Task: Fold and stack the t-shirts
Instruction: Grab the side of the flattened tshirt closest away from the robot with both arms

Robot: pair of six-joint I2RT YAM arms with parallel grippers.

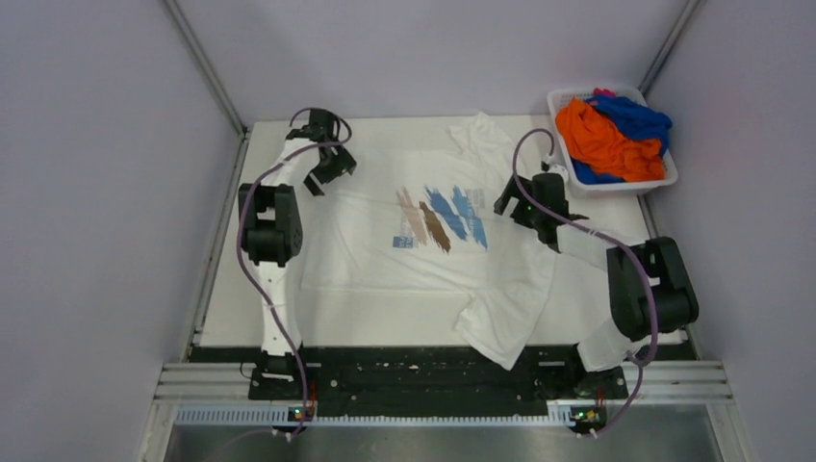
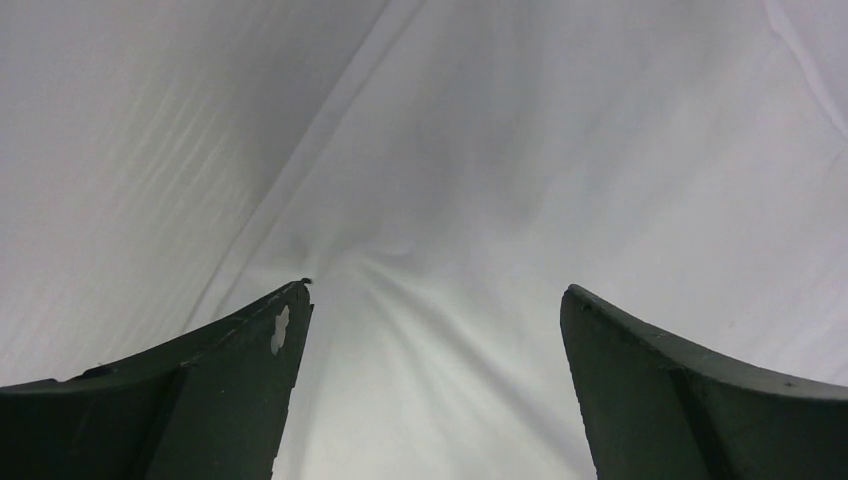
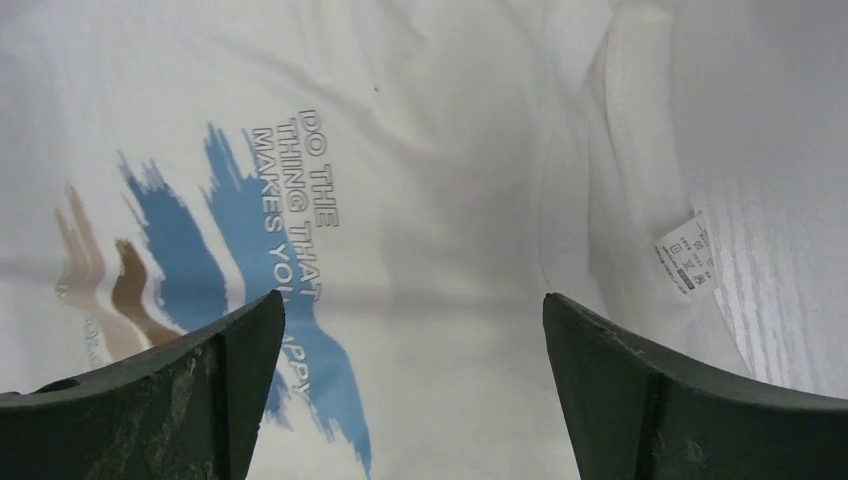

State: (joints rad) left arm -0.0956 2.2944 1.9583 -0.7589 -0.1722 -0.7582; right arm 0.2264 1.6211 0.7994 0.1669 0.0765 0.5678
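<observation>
A white t-shirt [image 1: 423,255] with a blue and brown brush-stroke print [image 1: 441,218] lies spread flat across the table, front up. My left gripper [image 1: 331,169] is open over its far left part; the left wrist view shows plain white cloth [image 2: 450,200] between the spread fingers. My right gripper [image 1: 517,205] is open over the chest near the collar; the right wrist view shows the print [image 3: 240,240] and the neck label [image 3: 687,252]. Orange [image 1: 601,142], blue [image 1: 635,117] and pink-red [image 1: 603,93] shirts lie bunched in the basket.
A white plastic basket [image 1: 664,181] stands at the back right corner of the table. One sleeve of the white shirt [image 1: 505,332] hangs over the table's near edge. Grey walls close in on both sides.
</observation>
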